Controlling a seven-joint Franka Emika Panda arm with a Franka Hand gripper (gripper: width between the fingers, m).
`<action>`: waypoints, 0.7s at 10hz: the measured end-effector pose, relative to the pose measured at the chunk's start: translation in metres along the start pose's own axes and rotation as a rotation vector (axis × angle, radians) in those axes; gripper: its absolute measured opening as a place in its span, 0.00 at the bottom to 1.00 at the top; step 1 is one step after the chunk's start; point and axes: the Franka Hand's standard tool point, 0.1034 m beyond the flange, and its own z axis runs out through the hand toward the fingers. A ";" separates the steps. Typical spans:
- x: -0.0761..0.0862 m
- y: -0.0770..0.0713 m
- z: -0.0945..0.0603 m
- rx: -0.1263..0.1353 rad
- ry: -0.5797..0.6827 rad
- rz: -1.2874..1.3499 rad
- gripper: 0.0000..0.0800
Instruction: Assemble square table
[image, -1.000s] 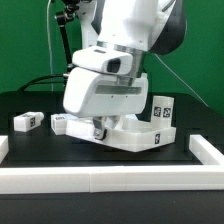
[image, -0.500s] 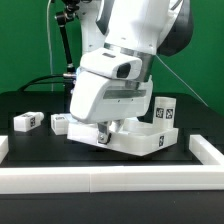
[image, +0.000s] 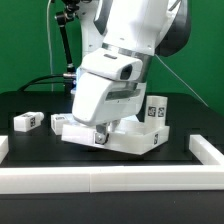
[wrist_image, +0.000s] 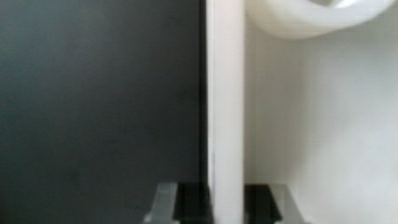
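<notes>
Tabletop (image: 138, 141) rests on the black table (image: 30, 145), directly beneath my gripper (wrist_image: 214, 206), which is clenched on its raised rim, one finger inside the tray, the other outside.

Tabletop (image: 140, 141) white, b/w tag on side. Leg blocks (image: 27, 121) white w/ b/w tags. Table (image: 30, 142) black. Border rails (image: 110, 181) white. Arm (image: 120, 75) white, dk grey joint. Backdrop (image: 20, 40) green.
</notes>
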 end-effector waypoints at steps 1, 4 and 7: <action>0.009 0.005 -0.005 0.001 -0.002 -0.086 0.08; 0.045 0.015 -0.012 -0.033 -0.002 -0.279 0.08; 0.051 0.021 -0.013 -0.058 -0.022 -0.469 0.08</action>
